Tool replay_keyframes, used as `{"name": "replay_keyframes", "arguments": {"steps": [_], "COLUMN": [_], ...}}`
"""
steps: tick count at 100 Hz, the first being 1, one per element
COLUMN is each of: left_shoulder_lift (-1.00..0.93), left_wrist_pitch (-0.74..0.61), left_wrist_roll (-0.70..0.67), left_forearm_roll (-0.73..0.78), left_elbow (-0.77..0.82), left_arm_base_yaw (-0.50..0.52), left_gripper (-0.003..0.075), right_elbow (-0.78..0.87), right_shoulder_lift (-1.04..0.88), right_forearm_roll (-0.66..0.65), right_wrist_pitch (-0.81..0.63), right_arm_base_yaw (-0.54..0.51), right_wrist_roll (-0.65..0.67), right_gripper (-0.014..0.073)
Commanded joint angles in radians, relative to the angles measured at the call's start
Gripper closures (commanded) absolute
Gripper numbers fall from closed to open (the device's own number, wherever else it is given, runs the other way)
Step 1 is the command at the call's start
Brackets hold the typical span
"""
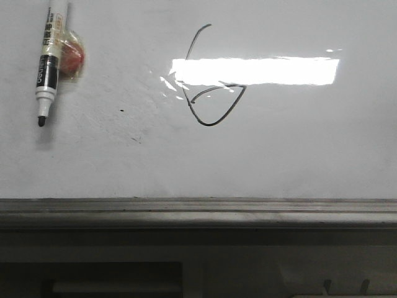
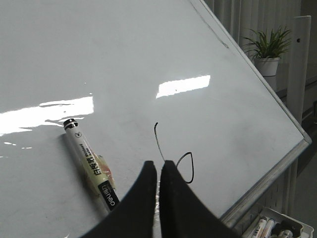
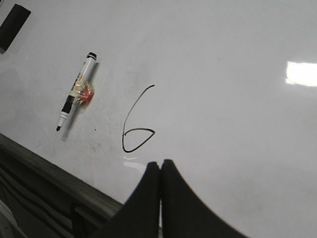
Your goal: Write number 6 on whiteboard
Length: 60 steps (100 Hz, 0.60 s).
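You saw both pincers, left (image 2: 158,166) and right (image 3: 160,166), clenched empty just short of the number 6 (image 3: 136,126); only the left wrist view showed a plant (image 2: 268,49) beyond the whiteboard (image 2: 124,49).

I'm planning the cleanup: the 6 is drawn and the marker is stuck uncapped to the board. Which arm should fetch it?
Probably the left: the marker hangs on the board's left side, left of the 6. Both arms' jaws are closed and empty.

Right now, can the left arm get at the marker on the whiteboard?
Probably yes: the marker lies uncovered on the whiteboard, beside the left gripper, nothing between them. Its jaws are shut and must open first.
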Motion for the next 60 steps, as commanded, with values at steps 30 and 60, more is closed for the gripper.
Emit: {"name": "replay_keyframes", "arguments": {"steps": [30, 60], "left_shoulder_lift": [0.008, 0.008], "left_wrist_pitch": [-0.031, -0.043], "left_wrist_roll": [0.001, 0.001], "left_forearm_roll": [-0.011, -0.011], "left_elbow": [-0.027, -0.027], "left_arm_base_yaw": [-0.003, -0.003], "left_gripper": [0.0740, 0.0740], "right_elbow": [-0.025, -0.025], "right_shoulder_lift": [-0.013, -0.013], "right_forearm_roll": [0.017, 0.017], "right_wrist_pitch": [-0.046, -0.046], "right_arm_base_yaw": [-0.003, -0.003], "right_wrist_roll": [-0.008, -0.008], "right_gripper": [0.0659, 0.0658]}}
